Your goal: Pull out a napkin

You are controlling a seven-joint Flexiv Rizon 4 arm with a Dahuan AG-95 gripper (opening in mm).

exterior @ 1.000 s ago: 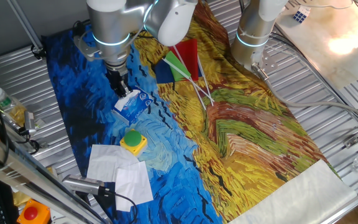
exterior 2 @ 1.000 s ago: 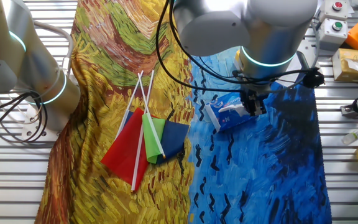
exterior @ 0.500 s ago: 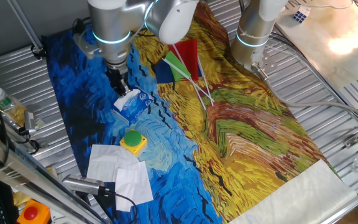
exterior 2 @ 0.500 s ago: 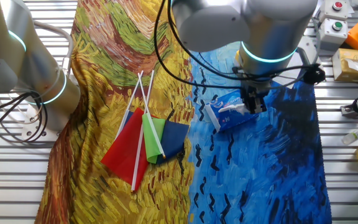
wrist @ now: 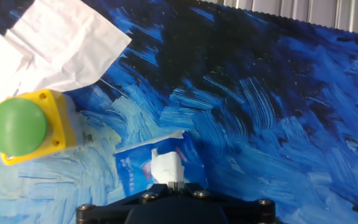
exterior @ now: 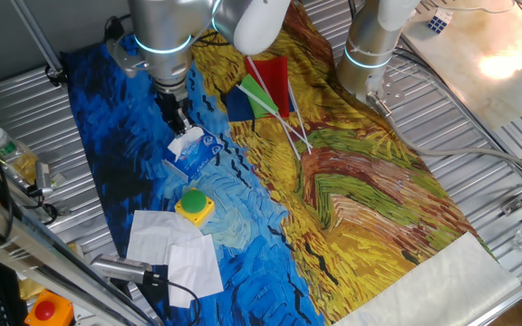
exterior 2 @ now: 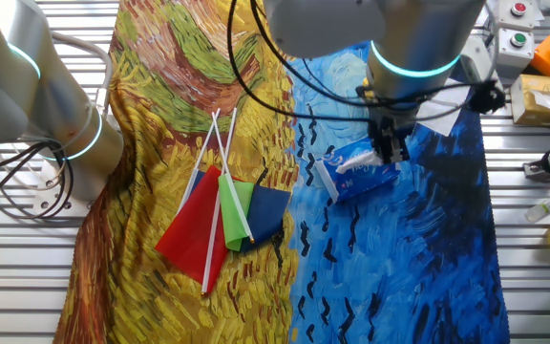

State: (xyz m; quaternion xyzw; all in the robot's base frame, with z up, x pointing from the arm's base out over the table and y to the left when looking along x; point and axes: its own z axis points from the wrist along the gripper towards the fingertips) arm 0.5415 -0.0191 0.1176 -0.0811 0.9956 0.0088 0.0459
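A small blue tissue packet point(exterior: 195, 154) lies on the blue part of the painted cloth; it also shows in the other fixed view point(exterior 2: 356, 176) and the hand view point(wrist: 143, 173). A bunched white napkin point(wrist: 166, 168) sticks up out of its top. My gripper point(exterior: 180, 123) stands right over the packet, fingers pointing down, shut on the napkin's upper end point(exterior 2: 349, 161). In the hand view my gripper point(wrist: 173, 185) pinches the white paper at the bottom edge. Most of this napkin is hidden inside the packet.
A yellow box with a green button point(exterior: 194, 206) sits just in front of the packet. Two flat white paper sheets point(exterior: 165, 244) lie beyond it near the cloth's edge. Small coloured flags point(exterior: 261, 91) lie on the yellow part. A second arm's base point(exterior: 370, 54) stands behind.
My gripper has risen a little above the packet with the white napkin pinched in it. More white paper shows above the packet.
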